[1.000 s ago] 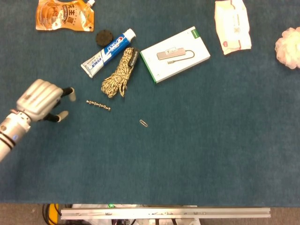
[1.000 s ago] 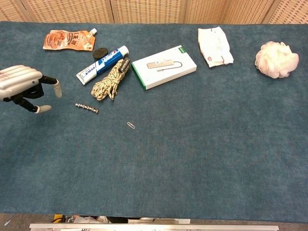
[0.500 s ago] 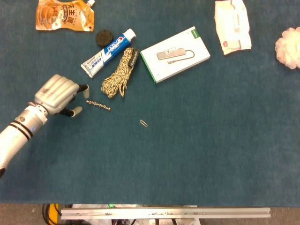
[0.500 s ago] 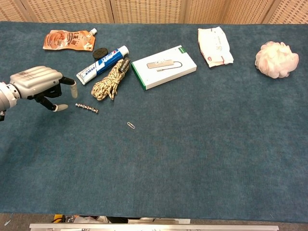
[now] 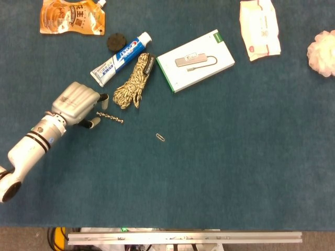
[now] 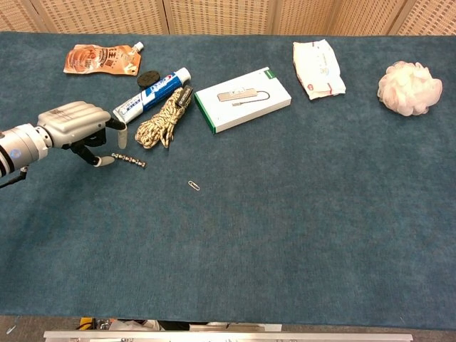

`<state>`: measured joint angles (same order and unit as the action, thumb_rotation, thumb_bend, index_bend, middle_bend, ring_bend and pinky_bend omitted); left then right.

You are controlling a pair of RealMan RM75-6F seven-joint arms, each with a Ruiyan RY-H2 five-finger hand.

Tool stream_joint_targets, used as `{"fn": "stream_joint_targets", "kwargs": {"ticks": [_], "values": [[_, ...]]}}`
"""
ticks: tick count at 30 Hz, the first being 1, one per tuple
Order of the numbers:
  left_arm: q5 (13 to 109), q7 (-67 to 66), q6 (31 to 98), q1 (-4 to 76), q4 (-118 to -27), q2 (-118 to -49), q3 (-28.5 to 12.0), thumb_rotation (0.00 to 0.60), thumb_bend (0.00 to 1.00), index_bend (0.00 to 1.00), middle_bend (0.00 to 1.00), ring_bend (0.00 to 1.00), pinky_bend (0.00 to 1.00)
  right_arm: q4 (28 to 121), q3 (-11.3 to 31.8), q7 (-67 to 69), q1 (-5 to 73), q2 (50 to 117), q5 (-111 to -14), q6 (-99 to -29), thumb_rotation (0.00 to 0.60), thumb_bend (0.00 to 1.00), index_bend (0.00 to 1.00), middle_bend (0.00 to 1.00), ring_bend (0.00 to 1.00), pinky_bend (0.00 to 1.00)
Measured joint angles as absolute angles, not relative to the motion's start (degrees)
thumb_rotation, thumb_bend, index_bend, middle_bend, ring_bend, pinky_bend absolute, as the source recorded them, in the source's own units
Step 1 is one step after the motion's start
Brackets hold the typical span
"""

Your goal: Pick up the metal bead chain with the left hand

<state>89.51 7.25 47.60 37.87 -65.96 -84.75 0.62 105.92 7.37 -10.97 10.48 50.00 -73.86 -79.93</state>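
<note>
The left hand (image 5: 77,103) has travelled rightward across the counter (image 5: 220,157) since the earlier frames and now sits at the left end of the metal bead chain (image 5: 110,117); its fingers (image 6: 105,161) are spread apart and curled downward, holding nothing, with fingertips just beside the chain's end; whether they touch it I cannot tell; the chain lies flat where it lay before, just below the coiled rope (image 5: 133,82) and toothpaste tube (image 5: 120,58), with the paper clip (image 5: 160,137) nearby; the right hand is out of sight.
</note>
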Motion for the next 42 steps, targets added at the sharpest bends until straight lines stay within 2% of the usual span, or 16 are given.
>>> {"fn": "stream_joint_targets", "kwargs": {"ticks": [42], "values": [[81.86, 3.4, 44.27, 38.88, -65.77, -87.34, 0.4, 0.6, 0.3, 0.52, 1.0, 1.0, 1.0, 104.78, 7.45, -7.35, 7.68, 49.08, -75.23, -81.84, 0.6, 0.11, 0.43, 0.51, 0.44, 0.46]]}}
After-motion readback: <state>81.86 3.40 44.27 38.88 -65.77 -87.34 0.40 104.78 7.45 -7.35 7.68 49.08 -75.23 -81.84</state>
